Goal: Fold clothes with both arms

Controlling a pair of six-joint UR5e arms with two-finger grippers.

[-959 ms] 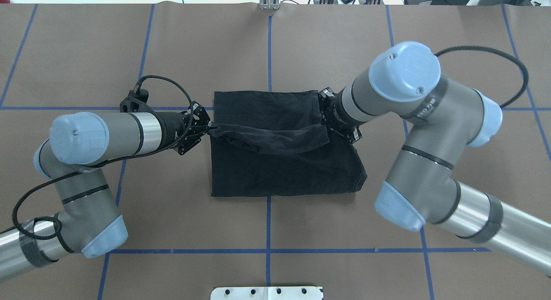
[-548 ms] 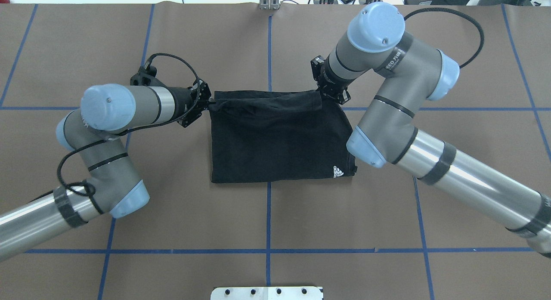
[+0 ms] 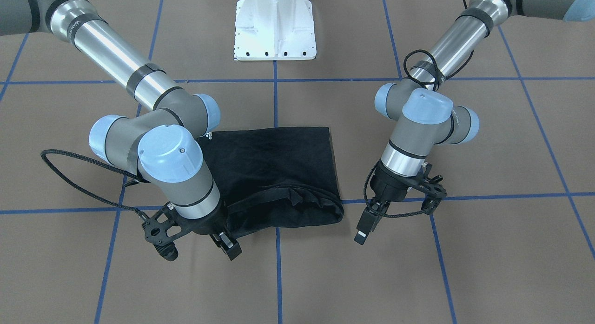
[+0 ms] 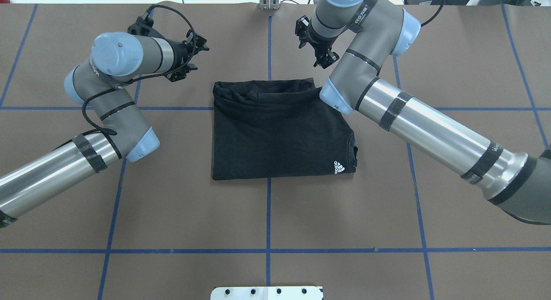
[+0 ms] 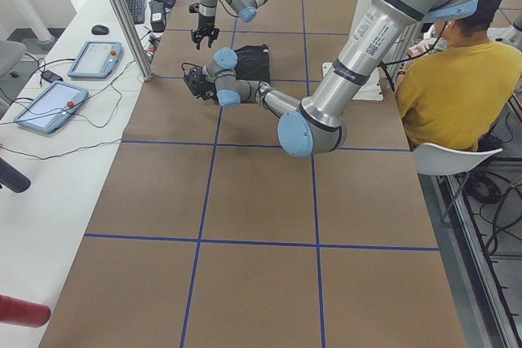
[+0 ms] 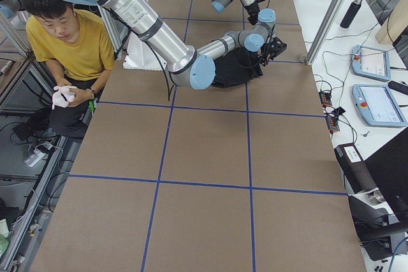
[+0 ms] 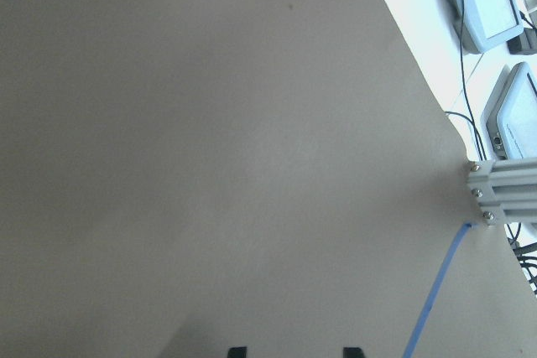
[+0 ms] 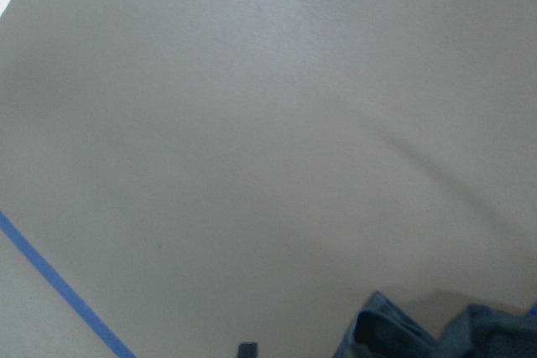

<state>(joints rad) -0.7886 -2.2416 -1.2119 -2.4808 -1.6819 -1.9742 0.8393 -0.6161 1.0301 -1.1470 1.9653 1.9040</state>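
Letting go: both just dropped the far hem and backed off
Left pincer (image 4: 199,57): fingers wide, empty
Right pincer (image 4: 311,50): looks spread too, empty
T-shirt (image 4: 280,136): folded on the table (image 4: 452,54), robot-side of both pincers, nearest edge rumpled
My take: 1 fold landed, needs smoothing

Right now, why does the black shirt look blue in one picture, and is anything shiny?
Right wrist view: the T-shirt comes out washed-out and bluish, probably the camera's exposure. Overhead view: it is deep black, folds hard to see. Front-facing view: bright glare streaks on the right arm, along its silver tube.
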